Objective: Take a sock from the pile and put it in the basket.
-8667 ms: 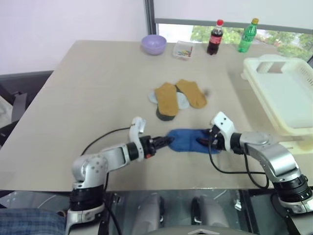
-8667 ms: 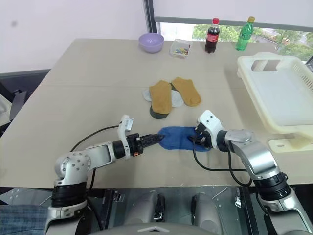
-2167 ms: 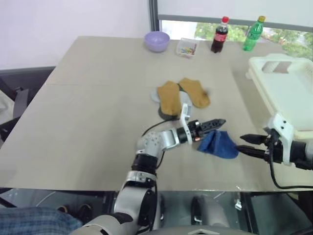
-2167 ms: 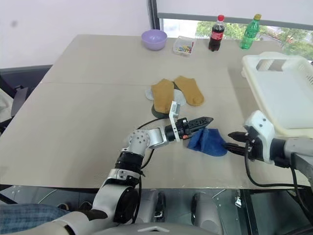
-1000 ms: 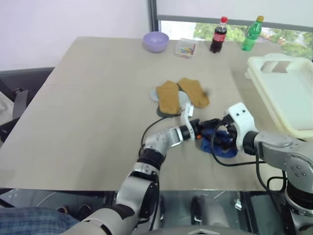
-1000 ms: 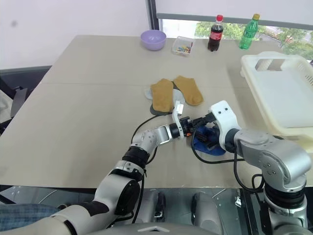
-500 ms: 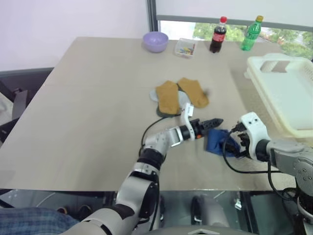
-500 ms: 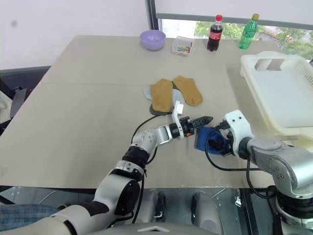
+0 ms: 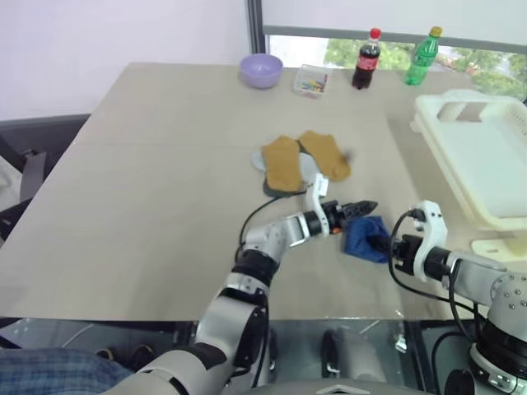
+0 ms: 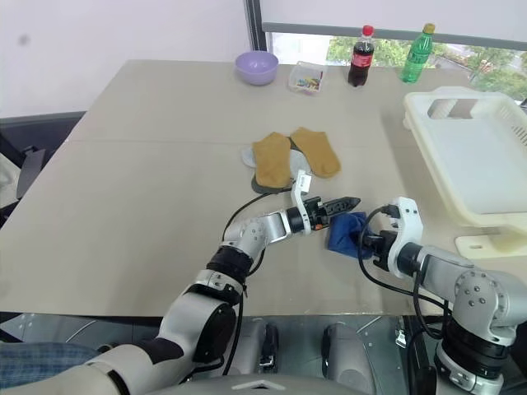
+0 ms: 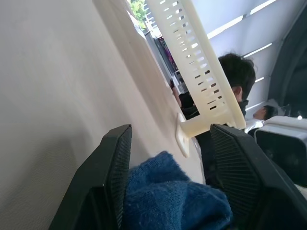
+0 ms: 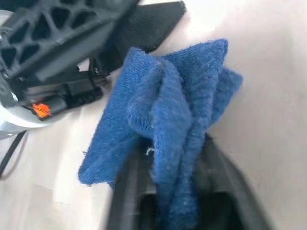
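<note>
Beige laminate covers the wide table [image 9: 165,164] before you. At its right edge sits the large rectangular cream-white plastic basket [image 9: 482,156] with slotted sides and a cut-out handle; nothing lies on the part of its floor that you can see. Near the table's middle lies the pile [image 9: 300,163] of ankle socks: two mustard-yellow ones on top, pale grey-white and one dark sock showing beneath them.

Nearer to you than the pile, and well short of the basket, is the royal-blue sock [image 9: 365,237], bunched into folds. Your right gripper [image 10: 363,242] is clenched on it: in the right wrist view the blue fabric [image 12: 163,129] runs down between the two black fingers [image 12: 218,187], pinched at its near end.

Your left gripper [image 9: 362,206] points toward the right, just beside the sock's far edge. Its jaws stand apart; in the left wrist view the fingers [image 11: 115,177] flank a fold of the blue fabric without pressing it.

Along the far edge of the table stand a lilac bowl [image 9: 261,70], a small clear box [image 9: 310,81], a dark cola bottle [image 9: 366,59] and a green bottle [image 9: 419,58].
</note>
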